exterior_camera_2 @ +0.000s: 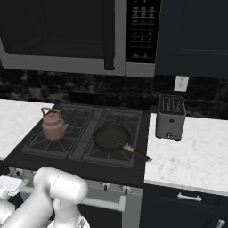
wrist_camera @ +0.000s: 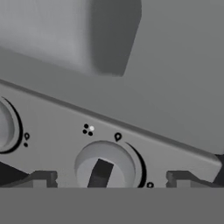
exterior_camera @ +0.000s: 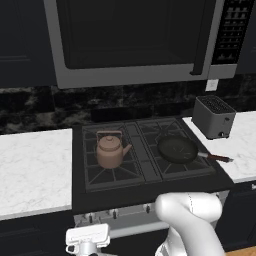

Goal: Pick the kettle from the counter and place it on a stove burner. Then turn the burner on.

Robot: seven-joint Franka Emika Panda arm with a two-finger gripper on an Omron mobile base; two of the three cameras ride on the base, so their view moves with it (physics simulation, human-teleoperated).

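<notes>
Dark cabinets and a black speckled backsplash behind a black gas cooktop point(exterior_camera: 150, 190), with a steel-fronted microwave point(exterior_camera: 135, 40) hanging over it and white marble-look counter point(exterior_camera: 32, 167) with faint grey veining running off to both sides. Sitting upright on the left stove burner point(exterior_camera: 112, 170), a black cast-iron star-pattern grate: the kettle point(exterior_camera: 111, 151), squat, rounded, copper-brown, knobbed lid on top, thin arched handle standing up over it. Short spout aimed right, toward the middle of the cooktop, so that the spout-to-back line runs roughly left to right across the grate. On the right burner, apart from the kettle, a round black frying pan point(exterior_camera: 177, 149) with a thin reddish-brown handle point(exterior_camera: 217, 158) reaching out right and near, its tip over the edge of the right-hand counter. Farther right and back on that counter, a boxy grey toaster point(exterior_camera: 214, 117) with dark slots on top, below a white wall outlet point(exterior_camera: 212, 85). Nothing standing between kettle and pan except bare grate. Low at the near front of the stove, below the cooktop edge, the gripper point(exterior_camera: 87, 239) on its white arm, facing the grey control panel point(wrist_camera: 131, 144). Straight ahead in the hand view, very close, a round grey knob point(wrist_camera: 105, 168) with a dark bar across its face, and part of a second knob point(wrist_camera: 6, 127) at the left edge. Dark fingertips point(wrist_camera: 41, 178) set wide apart, one on each side of the middle knob, gripping nothing.
</notes>
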